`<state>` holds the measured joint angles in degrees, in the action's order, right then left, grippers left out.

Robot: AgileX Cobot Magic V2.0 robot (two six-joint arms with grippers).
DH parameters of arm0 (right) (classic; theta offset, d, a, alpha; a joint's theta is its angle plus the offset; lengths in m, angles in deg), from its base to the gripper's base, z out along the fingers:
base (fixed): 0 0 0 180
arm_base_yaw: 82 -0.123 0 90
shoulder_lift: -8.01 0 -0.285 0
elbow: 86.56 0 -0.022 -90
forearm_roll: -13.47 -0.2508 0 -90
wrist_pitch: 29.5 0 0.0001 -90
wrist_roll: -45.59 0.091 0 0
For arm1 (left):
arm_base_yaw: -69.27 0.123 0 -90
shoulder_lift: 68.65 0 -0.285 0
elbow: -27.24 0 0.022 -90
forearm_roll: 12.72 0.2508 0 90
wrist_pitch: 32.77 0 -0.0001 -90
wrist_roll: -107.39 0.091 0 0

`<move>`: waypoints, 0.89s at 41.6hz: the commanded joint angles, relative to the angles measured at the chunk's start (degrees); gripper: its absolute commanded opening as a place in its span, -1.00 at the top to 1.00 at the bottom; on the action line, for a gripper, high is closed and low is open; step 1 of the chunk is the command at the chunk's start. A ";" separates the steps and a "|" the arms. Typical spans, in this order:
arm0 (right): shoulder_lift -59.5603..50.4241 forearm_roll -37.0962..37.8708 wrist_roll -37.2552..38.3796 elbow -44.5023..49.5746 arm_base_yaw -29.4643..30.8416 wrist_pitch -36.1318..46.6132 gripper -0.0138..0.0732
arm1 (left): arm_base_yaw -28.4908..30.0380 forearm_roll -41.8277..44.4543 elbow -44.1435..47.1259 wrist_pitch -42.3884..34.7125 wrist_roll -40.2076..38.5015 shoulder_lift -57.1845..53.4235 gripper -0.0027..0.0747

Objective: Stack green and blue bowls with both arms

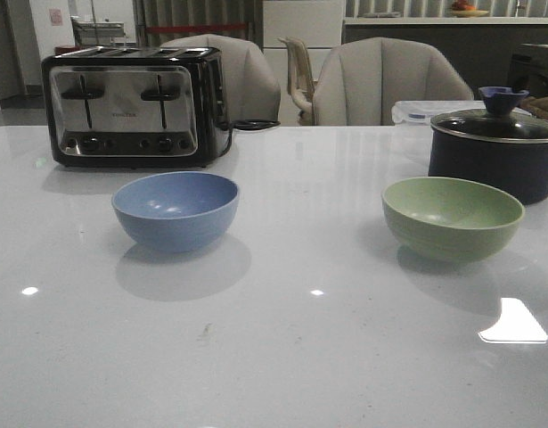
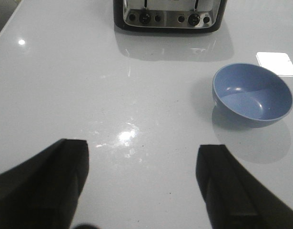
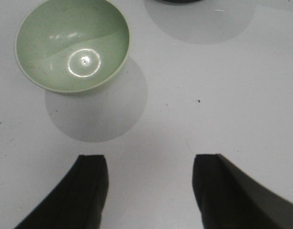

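A dusty blue bowl [image 1: 176, 209] stands upright and empty on the white table [image 1: 282, 357], left of centre. A pale green bowl [image 1: 452, 217] stands upright and empty to the right. Neither arm shows in the front view. My left gripper [image 2: 144, 150] is open and empty above bare table, and the blue bowl [image 2: 253, 94] lies well apart from it, off to one side. My right gripper [image 3: 150, 162] is open and empty above bare table, and the green bowl [image 3: 73, 44] lies apart from it, ahead and to the side.
A black-and-steel toaster [image 1: 135, 105] stands at the back left, behind the blue bowl; its front shows in the left wrist view [image 2: 169, 15]. A dark navy lidded pot [image 1: 496, 147] stands close behind the green bowl. Chairs stand beyond the table's far edge.
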<state>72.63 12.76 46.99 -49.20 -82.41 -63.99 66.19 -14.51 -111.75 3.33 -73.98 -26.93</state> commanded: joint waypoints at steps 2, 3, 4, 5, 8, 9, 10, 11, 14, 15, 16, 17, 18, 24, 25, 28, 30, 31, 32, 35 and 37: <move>4.23 -2.91 -0.35 -4.05 -0.06 5.01 -0.52 | -0.12 0.08 -1.74 -4.76 0.06 0.36 -0.50; 5.27 -3.83 -0.35 -4.69 -0.06 4.75 -0.52 | -0.12 0.08 -1.74 -4.76 0.06 0.36 -0.50; 6.34 -4.28 -0.35 -5.36 -0.06 4.61 -0.52 | -0.12 0.08 -1.74 -4.76 0.06 0.36 -0.50; 7.84 -5.29 -0.35 -6.30 -0.06 4.30 -0.52 | -0.12 0.08 -1.74 -4.76 0.06 0.36 -0.50; 11.67 -7.66 -0.35 -8.65 -0.06 3.72 -0.52 | -0.12 0.08 -1.74 -4.76 0.06 0.36 -0.50; 12.83 -8.44 -0.35 -9.34 -0.06 3.72 -0.52 | -0.12 0.08 -1.74 -4.76 0.06 0.36 -0.50; 13.97 -8.77 -0.35 -10.05 -0.06 3.72 -0.52 | -0.12 0.08 -1.74 -4.76 0.06 0.36 -0.50; 15.49 -9.35 -0.35 -10.97 -0.06 3.77 -0.52 | -0.12 0.08 -1.74 -4.76 0.06 0.36 -0.50; 19.18 -10.09 -0.35 -13.30 -0.06 3.77 -0.52 | -0.12 0.08 -1.74 -4.76 0.06 0.36 -0.50; 20.25 -10.08 -0.35 -14.03 -0.06 3.77 -0.52 | -0.12 0.08 -1.74 -4.76 0.06 0.36 -0.50; 21.68 -10.08 -0.35 -15.00 -0.06 3.71 -0.52 | -0.12 0.08 -1.74 -4.76 0.06 0.36 -0.50; 22.75 -10.08 -0.35 -15.71 -0.06 3.71 -0.52 | -0.12 0.08 -1.74 -4.76 0.06 0.36 -0.50; 23.83 -10.08 -0.35 -16.39 -0.06 3.77 -0.52 | -0.12 0.08 -1.74 -4.76 0.06 0.36 -0.50; 30.69 -10.08 -0.35 -20.90 -0.06 3.97 -0.52 | -0.12 0.08 -1.74 -4.76 0.06 0.36 -0.50; 32.03 -10.08 -0.35 -21.79 -0.06 3.97 -0.52 | -0.12 0.08 -1.74 -4.76 0.06 0.36 -0.50; 35.16 -10.08 -0.35 -23.86 -0.06 3.97 -0.52 | -0.12 0.08 -1.74 -4.76 0.06 0.36 -0.50; 36.94 -10.08 -0.35 -25.04 -0.06 3.82 -0.52 | -0.12 0.08 -1.74 -4.76 0.06 0.36 -0.50; 38.02 -10.08 -0.35 -25.76 -0.06 3.75 -0.52 | -0.12 0.08 -1.74 -4.76 0.06 0.36 -0.50; 38.79 -10.08 -0.35 -26.21 -0.06 3.56 -0.52 | -0.12 0.08 -1.74 -4.64 0.06 0.36 -0.50; 40.88 -10.08 -0.35 -27.40 -0.06 3.45 -0.50 | -0.12 0.08 -1.74 -4.64 0.06 0.36 -0.50; 42.08 -10.08 -0.35 -27.90 -0.06 3.45 -0.45 | -0.12 0.08 -1.74 -4.64 0.06 0.36 -0.50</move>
<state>115.27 3.03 46.99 -74.29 -82.41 -62.65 66.19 -14.51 -111.75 3.33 -73.89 -26.93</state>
